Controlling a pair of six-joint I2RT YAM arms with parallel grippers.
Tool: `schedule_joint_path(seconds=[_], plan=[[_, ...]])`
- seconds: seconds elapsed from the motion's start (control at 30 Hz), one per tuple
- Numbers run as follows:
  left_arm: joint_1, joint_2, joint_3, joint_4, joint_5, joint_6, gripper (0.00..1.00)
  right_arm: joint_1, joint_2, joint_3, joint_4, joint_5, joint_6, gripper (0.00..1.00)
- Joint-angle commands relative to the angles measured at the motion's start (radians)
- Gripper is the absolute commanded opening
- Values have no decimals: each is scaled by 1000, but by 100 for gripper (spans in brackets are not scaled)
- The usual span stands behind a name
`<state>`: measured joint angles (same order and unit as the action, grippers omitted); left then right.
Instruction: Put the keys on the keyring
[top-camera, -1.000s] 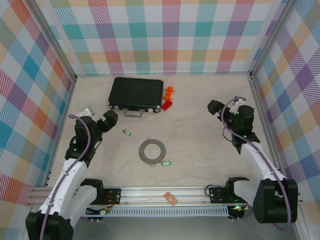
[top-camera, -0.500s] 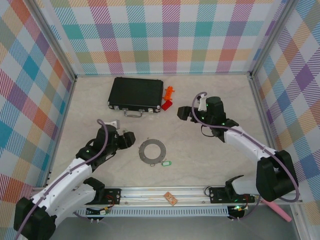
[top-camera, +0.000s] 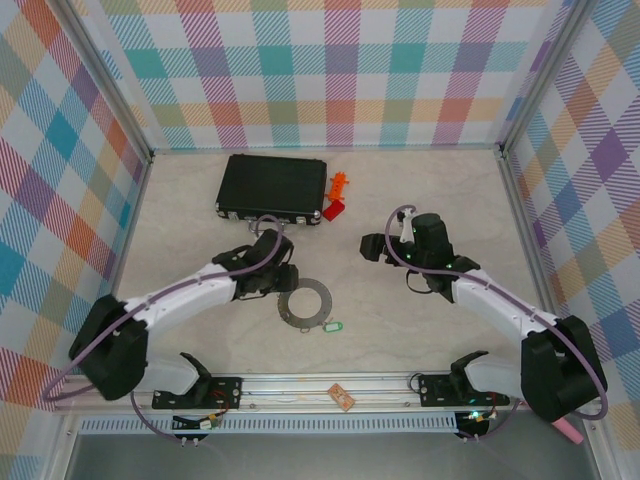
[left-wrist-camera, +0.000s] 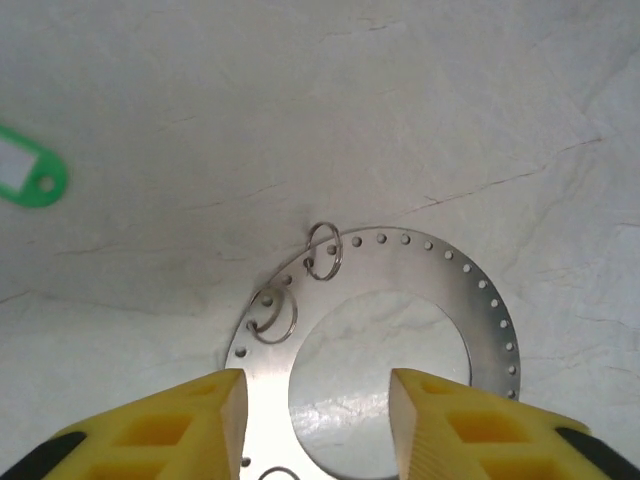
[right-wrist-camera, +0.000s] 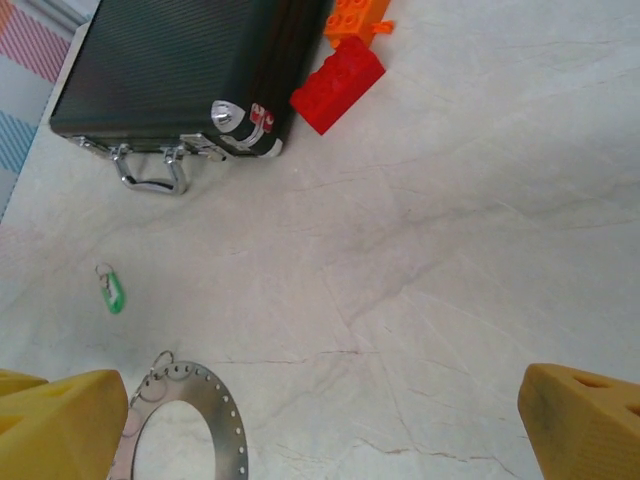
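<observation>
The keyring (top-camera: 326, 300) is a flat grey ring lying at the table's middle. In the left wrist view the keyring (left-wrist-camera: 440, 290) carries small split rings (left-wrist-camera: 322, 250) in its edge holes. My left gripper (top-camera: 284, 282) hovers at its left side. Close up, the left gripper (left-wrist-camera: 318, 400) stands partly open over the ring's band and hole, holding nothing. One key with a green tag (top-camera: 333, 326) lies by the ring's near right edge. A green tag (left-wrist-camera: 25, 180) shows at far left. Another key (right-wrist-camera: 113, 293) lies between case and keyring (right-wrist-camera: 215, 410). My right gripper (top-camera: 368, 246) (right-wrist-camera: 320, 425) is wide open, empty.
A black case (top-camera: 272, 187) (right-wrist-camera: 180, 70) lies at the back, handle toward me. A red brick (top-camera: 334, 209) (right-wrist-camera: 338, 83) and an orange piece (top-camera: 340, 185) sit at its right end. A small brown item (top-camera: 342, 397) rests on the front rail.
My left arm swung in from the left side to the keyring and its jaws narrowed. My right arm came in from the right wall toward the table's middle.
</observation>
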<state>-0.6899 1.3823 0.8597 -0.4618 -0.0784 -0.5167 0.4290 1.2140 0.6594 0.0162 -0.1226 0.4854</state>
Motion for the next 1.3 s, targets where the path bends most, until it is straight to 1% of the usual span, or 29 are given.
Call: schedule_joint_path(seconds=[0.0,0.27,0.37,0.53,0.6,1.0,1.27], plan=[[-16,83,68,-80,-17,-1,38,4,-26,-19,47,38,16,99],[-28,274,215,-147,-11,33,31,4,-28,-20,43,41,28,99],[-29,319,259,-178,-25,46,28,4,-27,-19,42,36,30,99],[-29,375,302,-221,-42,63,25,4,-25,-18,37,38,36,99],[-30,387,309,-232,-51,64,22,4,-23,-18,38,37,35,99],[-29,405,311,-252,-91,73,20,4,-34,-17,36,34,38,99],[-29,422,317,-234,-89,75,19,4,-31,-18,34,29,42,99]])
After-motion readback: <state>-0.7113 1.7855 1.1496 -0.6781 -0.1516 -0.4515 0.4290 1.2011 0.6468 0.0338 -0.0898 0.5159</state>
